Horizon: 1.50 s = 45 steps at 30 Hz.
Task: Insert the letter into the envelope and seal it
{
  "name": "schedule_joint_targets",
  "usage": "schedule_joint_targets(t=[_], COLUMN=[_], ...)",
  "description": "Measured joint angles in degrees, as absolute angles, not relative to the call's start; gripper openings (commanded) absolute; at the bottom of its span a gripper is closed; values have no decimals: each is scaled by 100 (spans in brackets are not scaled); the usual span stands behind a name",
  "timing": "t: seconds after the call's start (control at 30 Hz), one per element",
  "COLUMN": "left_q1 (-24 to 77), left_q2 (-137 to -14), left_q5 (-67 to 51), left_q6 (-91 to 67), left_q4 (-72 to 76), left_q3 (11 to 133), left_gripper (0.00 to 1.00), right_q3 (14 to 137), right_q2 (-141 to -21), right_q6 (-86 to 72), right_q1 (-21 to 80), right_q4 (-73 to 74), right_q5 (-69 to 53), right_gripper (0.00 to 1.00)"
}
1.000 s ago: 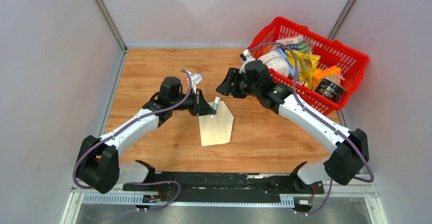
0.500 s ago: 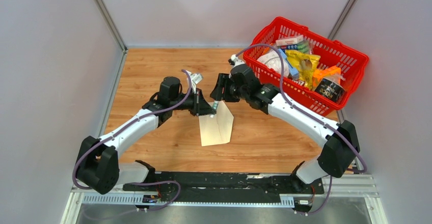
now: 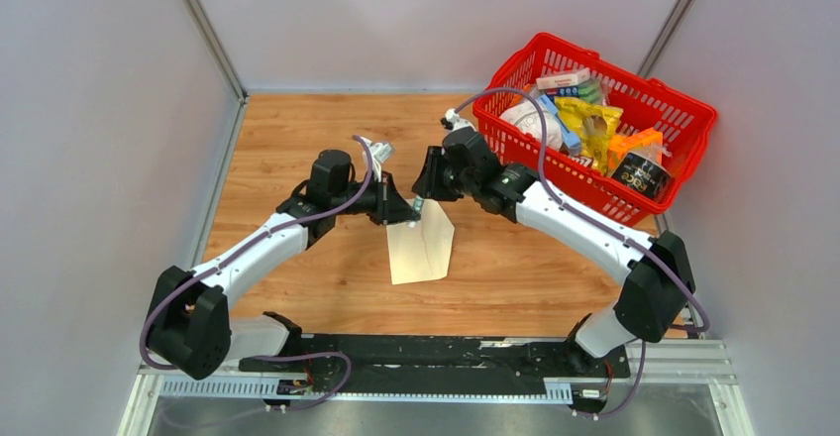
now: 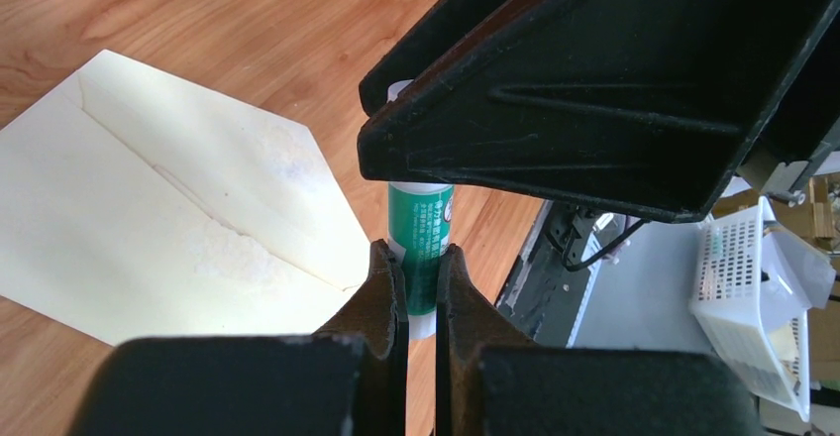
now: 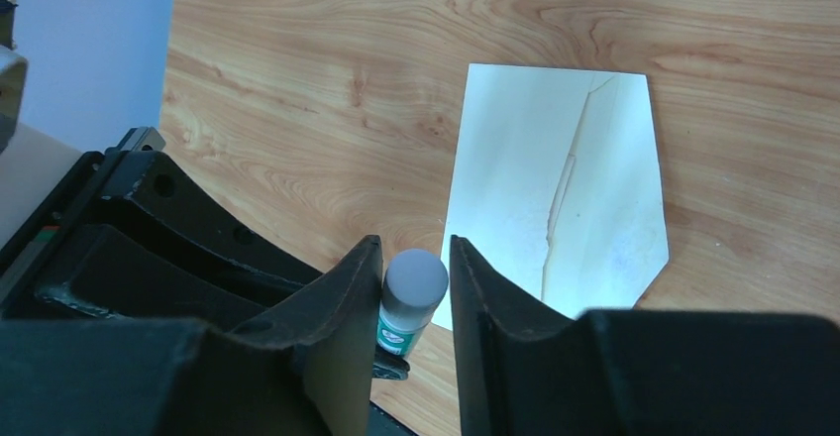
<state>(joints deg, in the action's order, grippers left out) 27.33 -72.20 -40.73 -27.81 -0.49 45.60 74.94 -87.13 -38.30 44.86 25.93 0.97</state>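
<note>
Our left end effector (image 4: 421, 258) is clamped on the lower body of a green-labelled glue stick (image 4: 421, 220), holding it roughly upright with the cap uppermost. Our right end effector (image 5: 414, 258) has one finger on either side of the grey cap, parted to about the cap's width; we cannot tell whether they press on it. The envelope (image 3: 421, 248) lies flat on the wooden worktop (image 3: 287, 139) just below and to the near side of both end effectors, and the glue stick's foot is at its far tip; whether they touch we cannot tell. The envelope's long axis runs from the near side towards the far side, leaning slightly right, with the tapered flap along its long right side, pointing right. A red basket (image 3: 693, 119) of groceries stands well apart at the far right
</note>
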Motion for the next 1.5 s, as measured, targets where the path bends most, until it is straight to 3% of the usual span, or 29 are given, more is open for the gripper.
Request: schedule_joint_targets(t=[0.17,0.27,0.9,1.27,1.5], left_q1=[2735,2733,2729,2720,2630], left_q2=[-7214,-7190,-6888,-6495,-6482], left_q5=[-3992,-3944,-3688,-1850,-1527], left_q6=[-2803,-2818,-2799,-3317,-3380], left_q4=[-51,-49,-801,-1557,-1907], left_q3=[4550,4504,4016,4372,4901], left_gripper=[0,0,0,0,0], right_q3=[7594,7703,7846,5730,5127], right_q2=[-8799,-8917,-9251,-8705,-8678], right_q6=[-3918,-3920,-3658,-3658,-3662], right_q1=[4506,4512,4101,4160,4160], right_q4=[2589,2639,2982,3251,3404], right_q5=[99,113,908,1603,1754], right_gripper=[15,13,16,23,27])
